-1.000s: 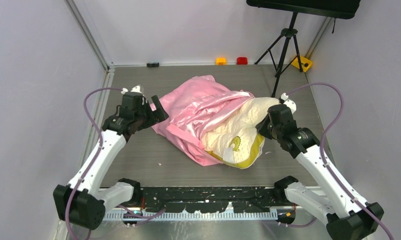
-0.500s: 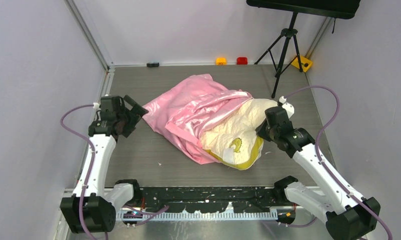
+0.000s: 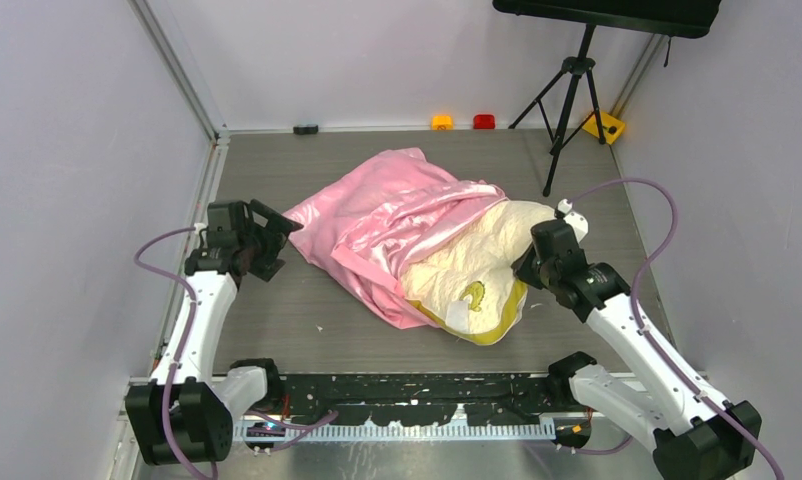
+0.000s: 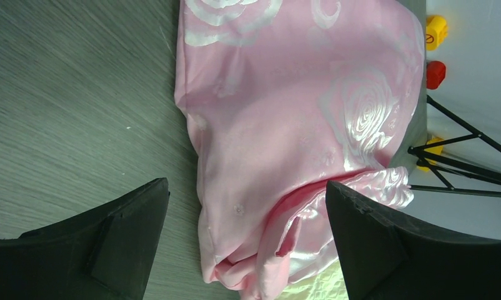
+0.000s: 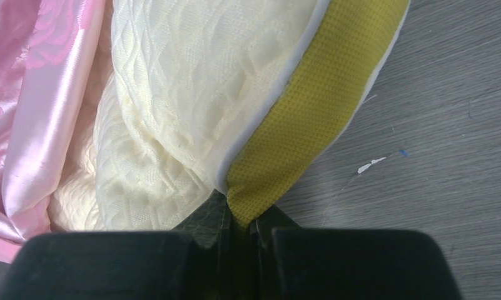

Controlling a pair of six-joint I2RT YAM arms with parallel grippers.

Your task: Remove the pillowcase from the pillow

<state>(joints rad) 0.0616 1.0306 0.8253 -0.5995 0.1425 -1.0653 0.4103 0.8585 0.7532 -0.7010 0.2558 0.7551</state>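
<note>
Pink satin rose-patterned pillowcase (image 3: 377,215) lies mid-frame on the worktop (image 3: 277,320), half covering the cream quilted pillow (image 3: 467,262). The right gripper (image 5: 238,225) pinches the pillow's mustard edge; the left gripper (image 4: 245,200) gapes wide, centre left.

In your top view, the pillowcase (image 3: 387,205) is lying across the middle of the table (image 3: 307,320), spreading from the centre toward the upper left. The pillow (image 3: 477,255) is sticking out of its lower right end, with the far part sitting inside the pillowcase and the near corner resting on the table. Your left gripper (image 3: 277,240) is sitting left of the pillowcase, just beside its left corner. Your right gripper (image 3: 524,265) is sitting at the pillow's right edge, gripping the band there. A tripod (image 3: 569,100) is standing behind the pillow, at the upper right.
</note>
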